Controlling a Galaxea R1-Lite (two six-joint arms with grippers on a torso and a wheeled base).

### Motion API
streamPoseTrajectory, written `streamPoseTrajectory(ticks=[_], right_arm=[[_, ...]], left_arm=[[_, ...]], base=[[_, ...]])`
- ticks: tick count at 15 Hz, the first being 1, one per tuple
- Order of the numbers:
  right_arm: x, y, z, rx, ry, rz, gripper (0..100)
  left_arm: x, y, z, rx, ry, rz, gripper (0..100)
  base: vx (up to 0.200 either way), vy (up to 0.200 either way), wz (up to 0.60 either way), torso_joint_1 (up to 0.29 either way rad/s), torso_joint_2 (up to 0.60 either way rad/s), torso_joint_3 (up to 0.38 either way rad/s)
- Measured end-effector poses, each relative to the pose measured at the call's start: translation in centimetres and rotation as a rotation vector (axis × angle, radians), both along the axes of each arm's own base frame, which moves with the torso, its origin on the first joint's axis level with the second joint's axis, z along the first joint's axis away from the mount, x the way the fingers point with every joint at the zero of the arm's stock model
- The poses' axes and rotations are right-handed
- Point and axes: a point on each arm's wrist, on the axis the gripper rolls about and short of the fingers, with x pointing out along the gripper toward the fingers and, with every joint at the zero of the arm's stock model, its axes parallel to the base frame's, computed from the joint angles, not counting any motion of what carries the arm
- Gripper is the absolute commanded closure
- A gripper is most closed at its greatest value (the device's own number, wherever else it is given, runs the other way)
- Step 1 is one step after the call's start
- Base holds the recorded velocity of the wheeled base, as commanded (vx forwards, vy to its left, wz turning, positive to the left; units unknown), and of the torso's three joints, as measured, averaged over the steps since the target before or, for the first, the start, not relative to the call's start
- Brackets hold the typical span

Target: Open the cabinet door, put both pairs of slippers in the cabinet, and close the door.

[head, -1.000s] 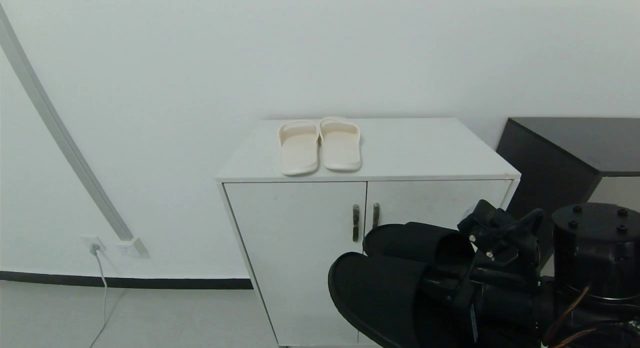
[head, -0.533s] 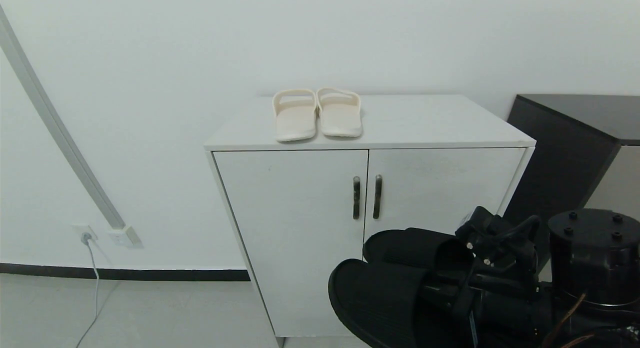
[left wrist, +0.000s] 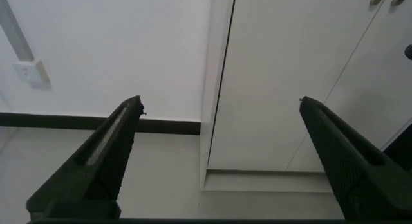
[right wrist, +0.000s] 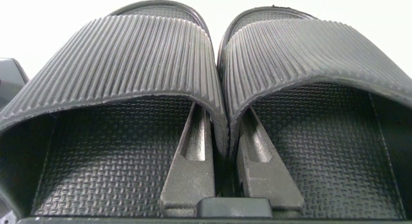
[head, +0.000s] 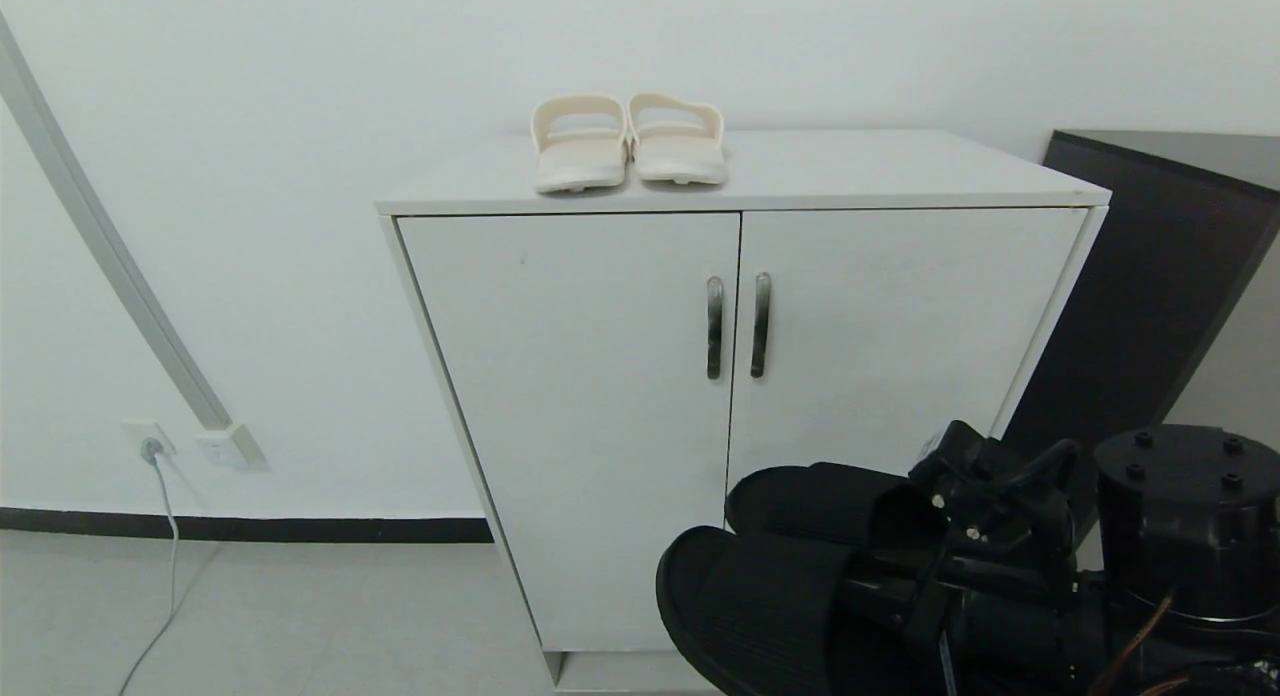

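Note:
A white two-door cabinet (head: 600, 376) stands against the wall with both doors closed and two dark handles (head: 714, 326) at the centre seam. A cream pair of slippers (head: 627, 141) lies side by side on its top. Low in front of the right door, my right gripper (head: 925, 551) is shut on a black pair of slippers (head: 790, 566). In the right wrist view its fingers (right wrist: 193, 159) pinch the inner edges of the two ribbed straps (right wrist: 129, 63) together. My left gripper (left wrist: 220, 103) is open with nothing in it, facing the cabinet's lower left corner (left wrist: 283, 89).
A dark cabinet (head: 1150, 276) stands right beside the white one. On the wall to the left are a slanted grey conduit (head: 100, 236) and an outlet (head: 150, 441) with a cable hanging to the floor (head: 250, 616), which is bare there.
The whole head picture has shifted, so the camera has moved: the cabinet sits higher in frame and shows more of its front. The right gripper still holds the black slippers.

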Motion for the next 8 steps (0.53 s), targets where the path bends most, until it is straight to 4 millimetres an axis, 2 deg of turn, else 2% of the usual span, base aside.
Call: streamPoseTrajectory(ticks=[4, 8], right_arm=[[-0.08, -0.02, -0.03, -0.001, -0.006, 0.004, 100], [-0.21, 0.02, -0.17, 0.004, -0.011, 0.010, 100]], left_arm=[[0.00, 0.00, 0.00, 0.002, 0.000, -0.002, 0], [0.00, -0.01, 0.00, 0.005, 0.001, -0.001, 0]], base=[[0.000, 0.000, 0.00, -0.025, 0.40, 0.375], [0.000, 0.000, 0.00, -0.001, 0.08, 0.081]])
